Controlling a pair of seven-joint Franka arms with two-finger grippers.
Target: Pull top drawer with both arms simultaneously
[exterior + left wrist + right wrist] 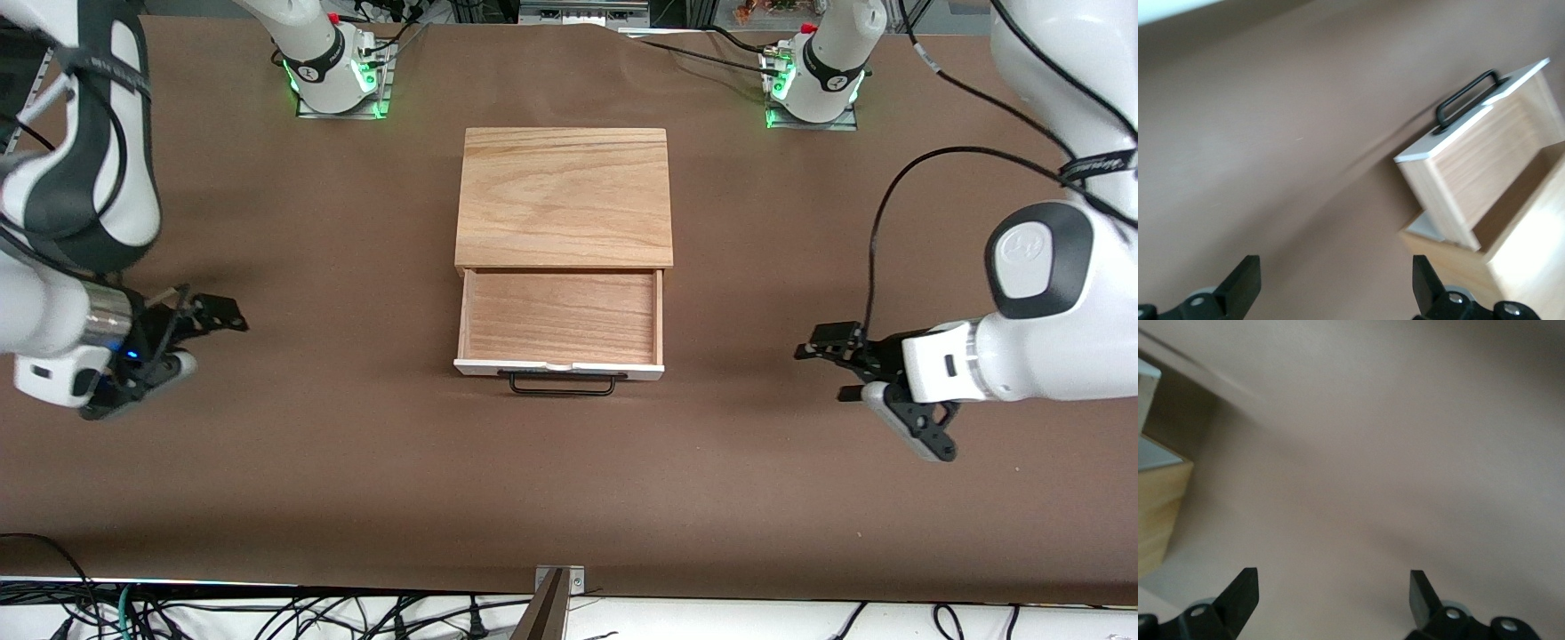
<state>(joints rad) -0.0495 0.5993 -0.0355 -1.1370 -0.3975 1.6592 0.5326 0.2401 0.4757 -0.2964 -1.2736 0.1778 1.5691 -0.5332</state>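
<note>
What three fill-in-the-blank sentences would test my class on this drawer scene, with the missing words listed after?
1. The top drawer of the wooden box is pulled ____.
2. The black handle sits on the drawer's ____ front panel.
3. The left tool and right tool both have their fingers ____, apart from the drawer.

Missing words: open; white; open

robotics lab, two bolted arm bases (333, 67) with green lights, brown-covered table (267, 462), loose cables (267, 613)
</note>
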